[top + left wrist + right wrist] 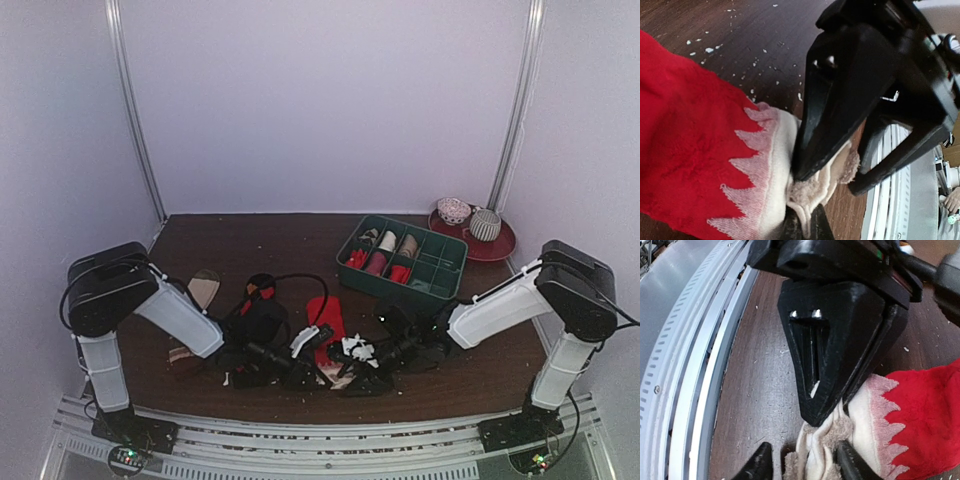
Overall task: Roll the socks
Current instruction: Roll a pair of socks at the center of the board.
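Two sets of fingers work one end of the red sock [326, 315], the beige cuff [775, 165]. First the left fingers [830, 350]: clamped together on the cuff edge, fabric bunched at the tips. The sock body runs away from both sets of tips, flat on the counter [755, 30]. The cuff sits right at the tips, near the front rail [695, 340]. Then the right fingers [840, 90]: about half apart, straddling the cuff just beside the left pair, one tip pressed into the fabric, the other clear of it. No grip there as far as I can see

Step in hand looks like starting the roll from the cuff. To do it well:
- close the right fingers on the cuff lip next to the left pinch, so both hold the same fold
- keep the two pinches level
- turn the cuff over onto the body, tight and square to the sock's length

A one-sided pull would likely skew the roll

Sock: bright red fuzzy knit, beige terry-like cuff joined by a sawtooth border, crumpled where pinched. A dark one with red in it, likely the argyle sock [259, 290], lies beyond the left fingers, apart from both sets
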